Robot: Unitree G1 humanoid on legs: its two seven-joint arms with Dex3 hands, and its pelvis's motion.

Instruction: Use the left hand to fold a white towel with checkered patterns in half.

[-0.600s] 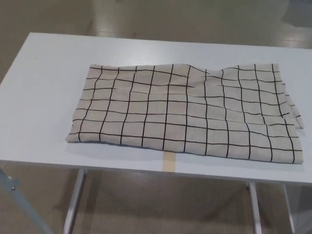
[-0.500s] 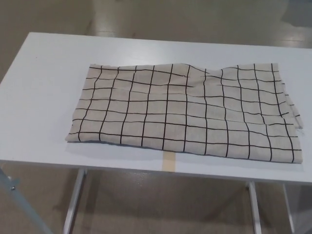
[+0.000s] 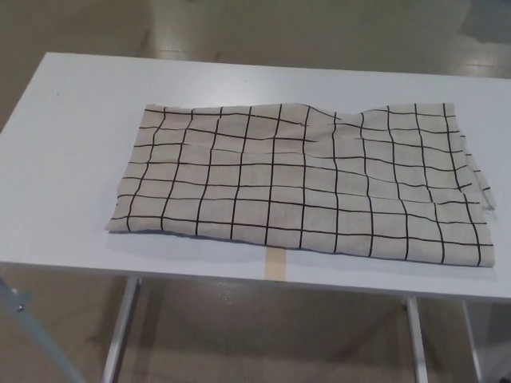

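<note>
A white towel with a black checkered grid (image 3: pixel 299 182) lies spread flat on the white table (image 3: pixel 64 175). It reaches from left of the middle to near the table's right side. Small wrinkles run along its far edge and its right edge, where a lower layer peeks out. Neither of my hands shows in the head view.
A strip of tan tape (image 3: pixel 276 264) sits on the table's front edge just below the towel. Metal table legs (image 3: pixel 120 331) and a glossy floor show under and around the table. Bare tabletop lies left of the towel.
</note>
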